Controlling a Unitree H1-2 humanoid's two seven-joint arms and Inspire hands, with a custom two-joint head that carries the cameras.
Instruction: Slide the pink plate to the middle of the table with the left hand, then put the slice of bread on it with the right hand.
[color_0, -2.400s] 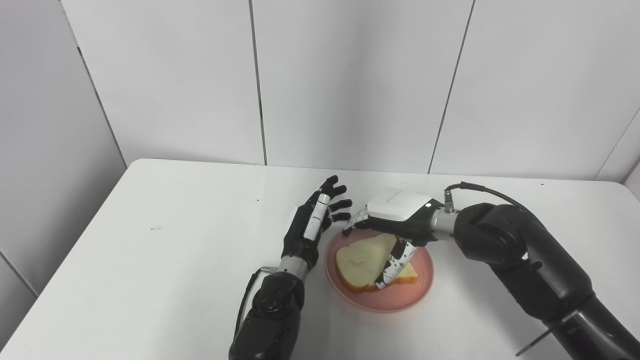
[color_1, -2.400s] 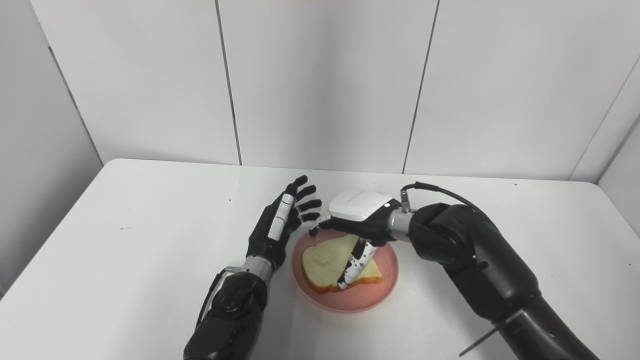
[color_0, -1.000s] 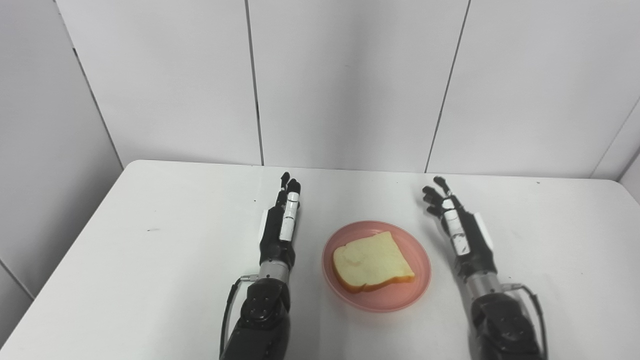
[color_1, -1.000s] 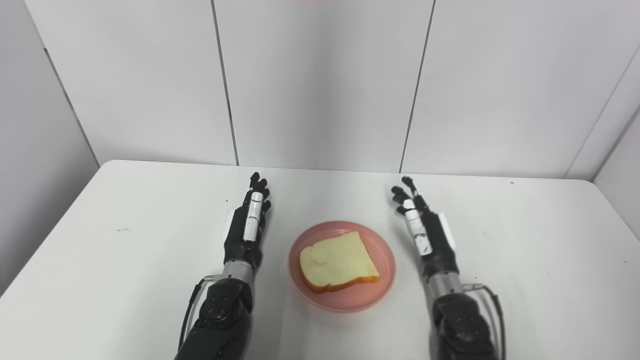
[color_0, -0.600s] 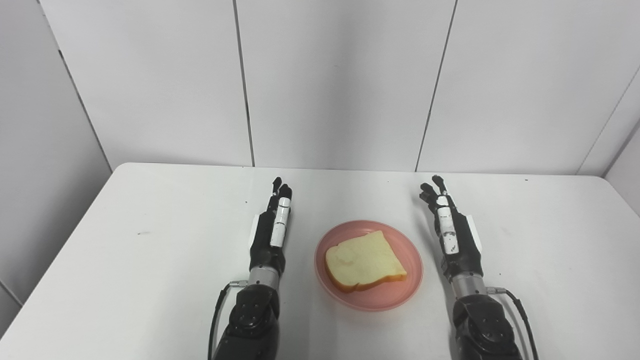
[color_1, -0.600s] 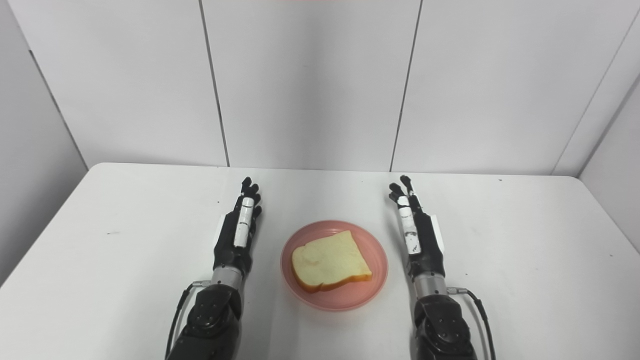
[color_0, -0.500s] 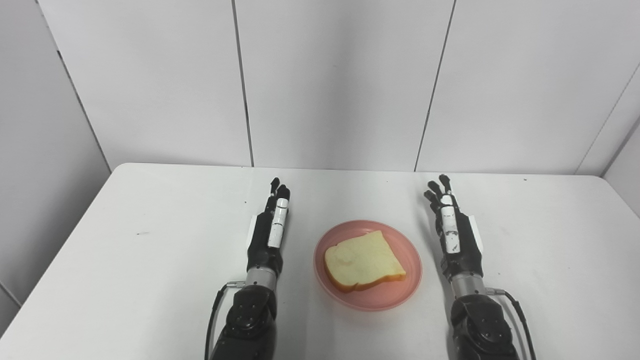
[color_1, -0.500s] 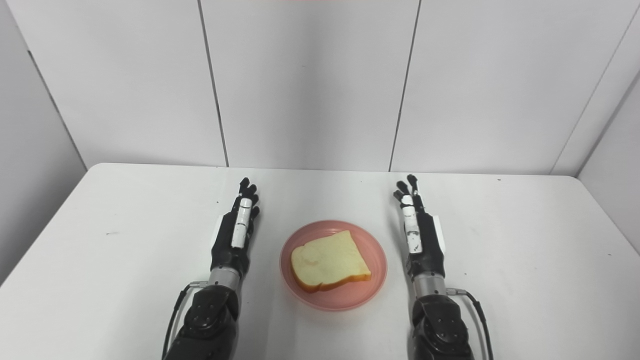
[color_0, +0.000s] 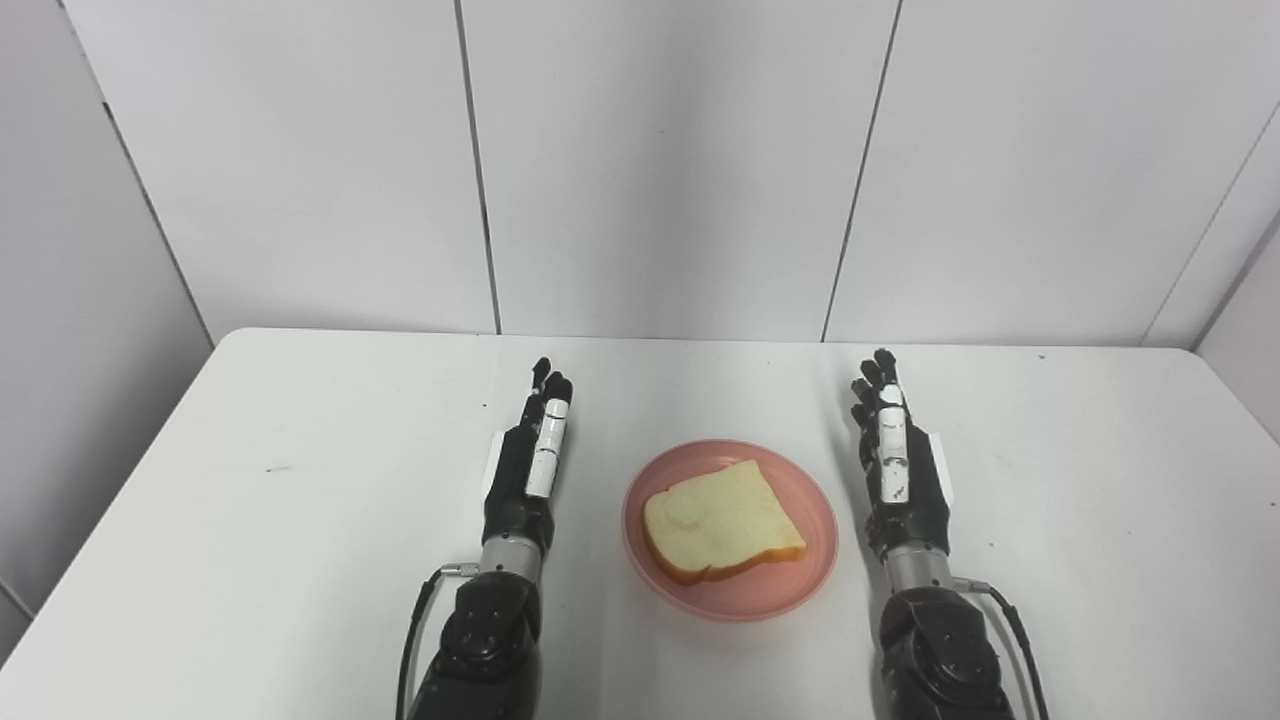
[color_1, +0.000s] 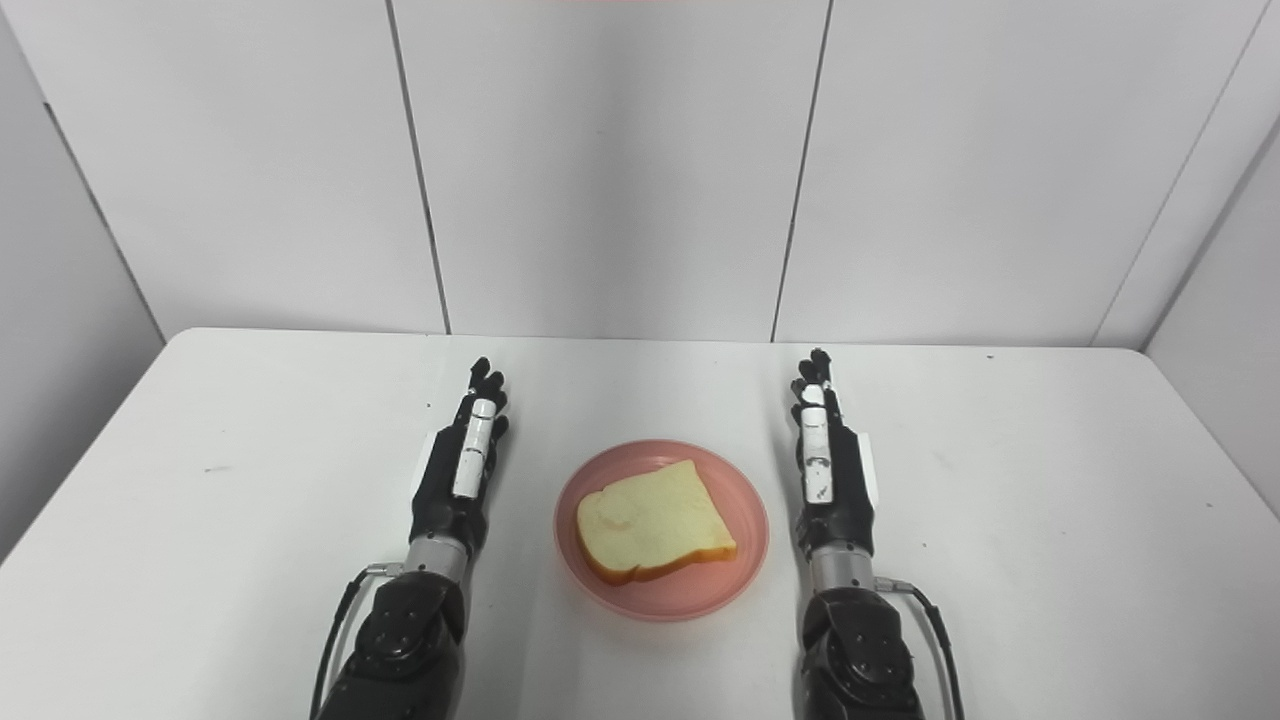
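The pink plate (color_0: 812, 560) lies in the middle of the white table, and the slice of bread (color_0: 722, 520) lies flat on it. My left hand (color_0: 528, 465) stands on edge to the left of the plate, fingers straight and pointing away, holding nothing. My right hand (color_0: 898, 470) stands the same way to the right of the plate, also holding nothing. Neither hand touches the plate. In the right eye view the plate (color_1: 745, 575), the bread (color_1: 652, 535), the left hand (color_1: 458, 470) and the right hand (color_1: 828, 465) show the same layout.
The white table (color_0: 250, 480) ends at white wall panels at the back and has rounded corners. Small dark specks mark its left part. Both forearms come in from the bottom edge on either side of the plate.
The right hand let go of the bread and pulled back to the plate's right. The left hand straightened and drew back a little. The camera has also shifted slightly.
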